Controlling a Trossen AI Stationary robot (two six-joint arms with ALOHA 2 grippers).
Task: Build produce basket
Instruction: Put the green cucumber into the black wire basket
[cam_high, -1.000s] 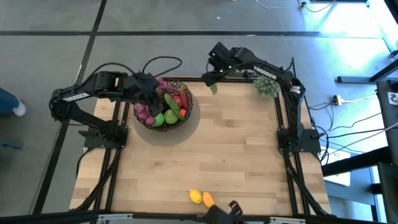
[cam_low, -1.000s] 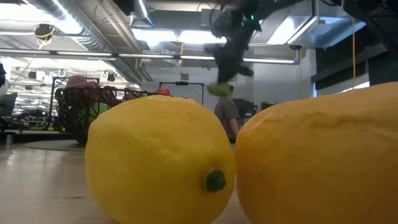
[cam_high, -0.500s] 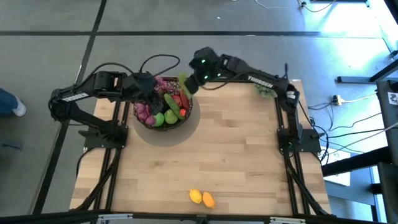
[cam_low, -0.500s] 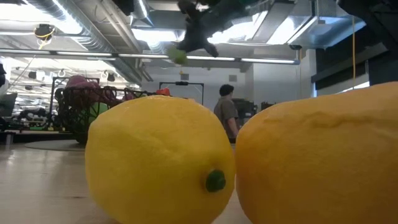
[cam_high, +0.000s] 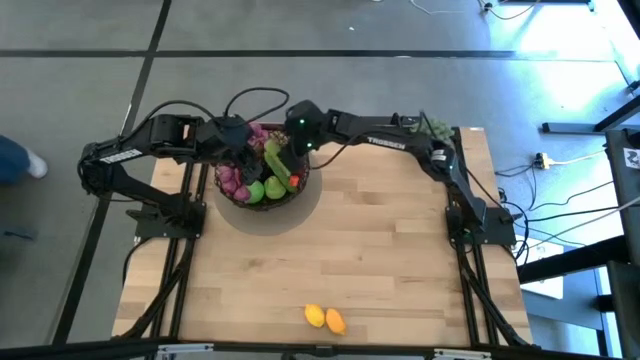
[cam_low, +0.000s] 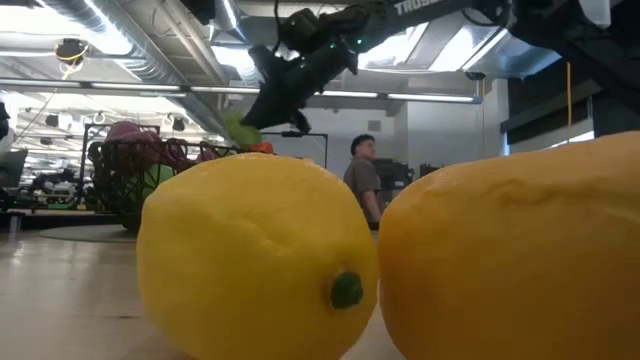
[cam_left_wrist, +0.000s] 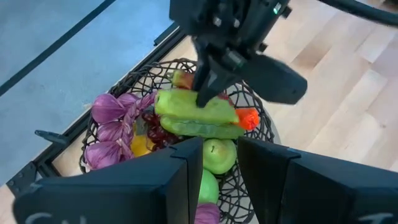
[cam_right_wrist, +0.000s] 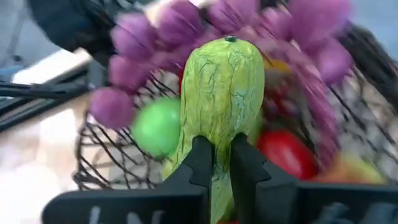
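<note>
The left gripper (cam_high: 243, 143) hangs over the near-left rim of the basket (cam_left_wrist: 134, 78); its 2 dark, flat-faced fingers (cam_left_wrist: 177, 171) stand partly apart with nothing between them. Under it sits the 1 basket, a round bowl of dark woven wire, see-through. Inside, below both grippers, lie purple grapes (cam_left_wrist: 112, 134) in smooth bulbous lobes, 2 glossy green fruits (cam_left_wrist: 217, 155), a long smooth cucumber (cam_left_wrist: 205, 130), and a red pepper (cam_left_wrist: 247, 117).

The right gripper (cam_right_wrist: 214, 163) reaches in from the right, directly above the basket's middle, its 2 narrow fingers clenched on 1 green squash (cam_right_wrist: 221, 87), wrinkled, elongated and blunt-ended, held just over the pile.

Well apart from both grippers, at the table's (cam_high: 390, 250) front edge, 2 fruits touch side by side: 1 yellow lemon (cam_low: 255, 260) with a dimpled skin and green stem nub, and 1 more orange mango (cam_low: 520, 265).
</note>
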